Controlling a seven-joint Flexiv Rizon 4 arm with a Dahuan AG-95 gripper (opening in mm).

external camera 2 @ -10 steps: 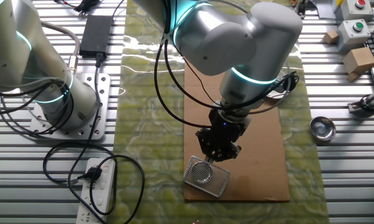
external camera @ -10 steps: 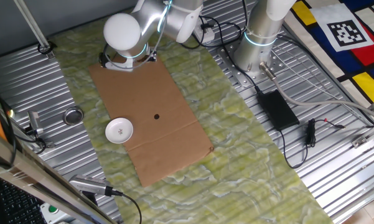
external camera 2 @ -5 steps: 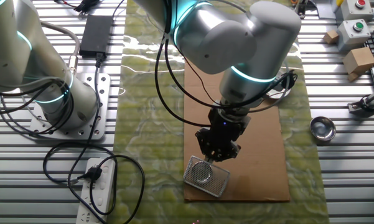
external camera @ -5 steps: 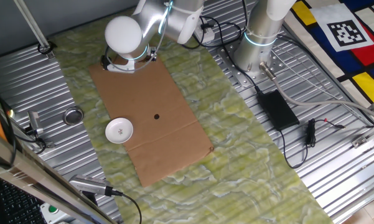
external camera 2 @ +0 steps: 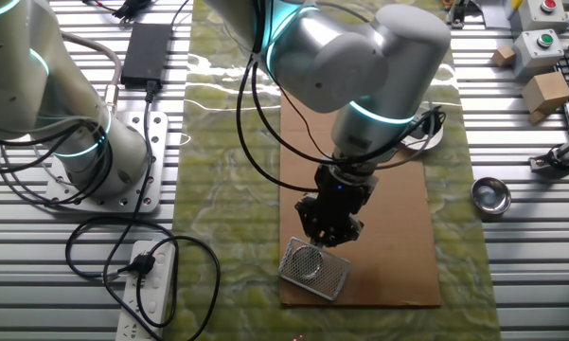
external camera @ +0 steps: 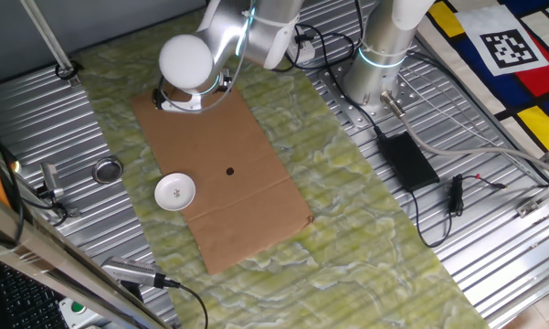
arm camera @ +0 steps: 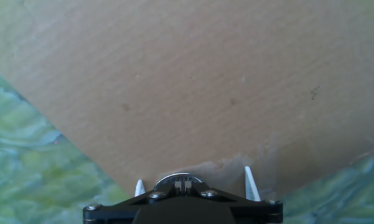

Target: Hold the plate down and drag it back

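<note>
The plate, a small white dish with a dark centre mark, lies on the left edge of the brown cardboard sheet. In the other fixed view only a sliver of its rim shows behind the arm. My gripper hangs over the opposite end of the cardboard, far from the plate, beside a wire mesh basket. In one fixed view the arm's white joint hides it. The hand view shows its two dark fingertips closed together at the basket.
A grey metal ring-shaped dish sits on the ribbed table left of the mat and also shows in the other fixed view. A black power adapter with cables lies right. A second arm's base and a power strip stand nearby.
The arm's white joint has shifted slightly to the right in one fixed view. The gripper stays closed over the cardboard's end. The plate has not moved.
</note>
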